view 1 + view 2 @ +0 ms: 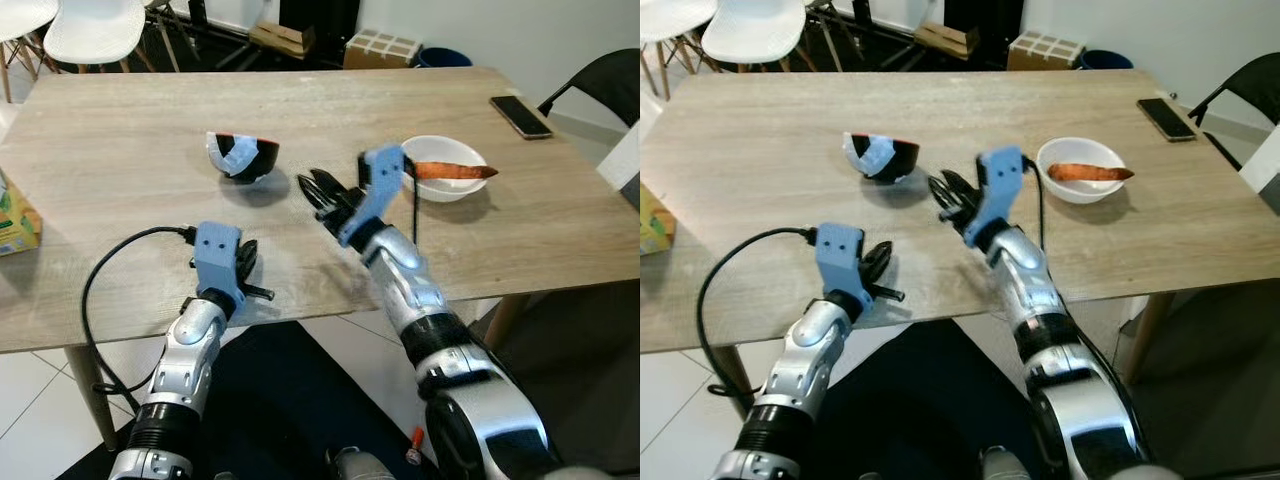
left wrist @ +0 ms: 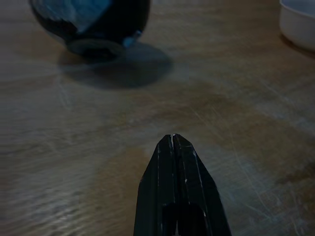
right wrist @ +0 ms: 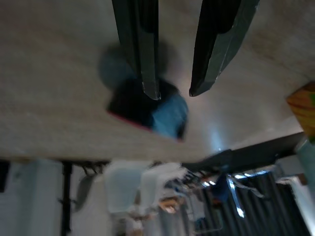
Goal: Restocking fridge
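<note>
Nothing stocked yet imo: black bowl (image 1: 243,156) and white bowl (image 1: 443,167) w/ carrot (image 1: 452,171) sit on table (image 1: 120,130). My right gripper (image 1: 318,190) is spread near black bowl, holding nothing; left gripper (image 2: 173,142) pinched together, empty.

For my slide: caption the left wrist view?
Shut left gripper over the wooden table, facing a dark bowl.

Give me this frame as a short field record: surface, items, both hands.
surface: wooden table
dark bowl: mid-table, ahead of both hands
white bowl: holds an orange carrot
phone: far right corner
left hand: shut, empty, low over the near table edge
right hand: open, empty, pointed at the dark bowl, not touching
</note>
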